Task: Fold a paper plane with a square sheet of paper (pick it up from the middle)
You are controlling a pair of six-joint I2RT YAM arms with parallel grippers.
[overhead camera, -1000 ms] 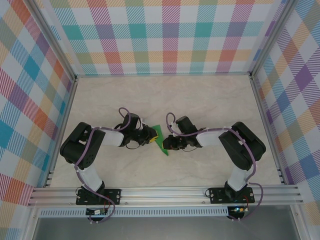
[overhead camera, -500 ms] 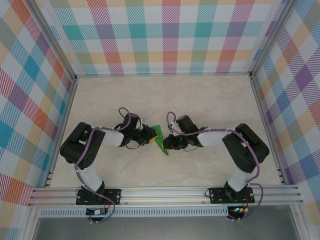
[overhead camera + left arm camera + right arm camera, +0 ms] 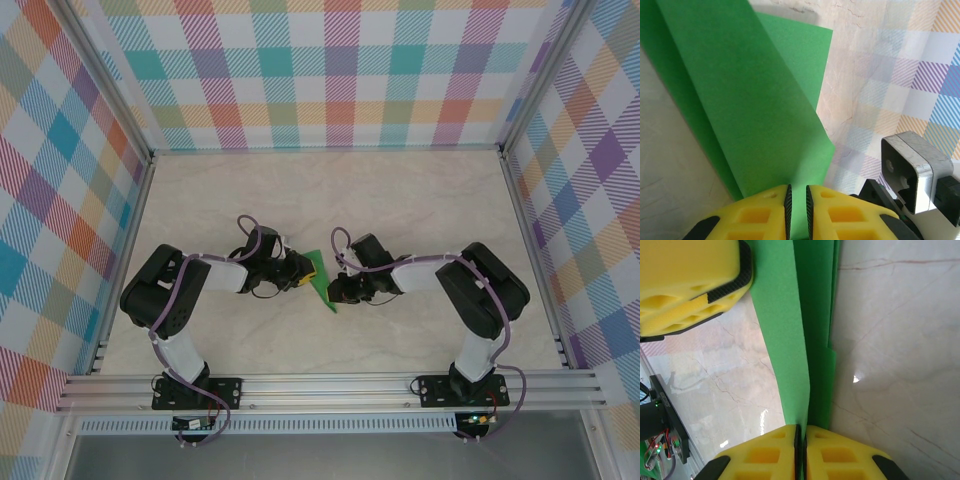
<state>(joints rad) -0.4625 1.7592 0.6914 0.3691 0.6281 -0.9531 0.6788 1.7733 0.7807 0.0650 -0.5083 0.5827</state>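
two grippers hold the sheet of paper [image 3: 318,276] between them over the middle of the worktop [image 3: 420,200], slightly towards its near edge. our left gripper [image 3: 797,192] is resting narrow on the face of the paper, and our right gripper [image 3: 801,429] is nipped tight on the layered edge opposite. we judge this a mid-fold step, with some layers already doubled. next we must bring the flap over squarely without letting the thin paper slip or twist.

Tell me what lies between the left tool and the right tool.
The folded green paper, pressed by the left tool and pinched by the right tool, in the top view.
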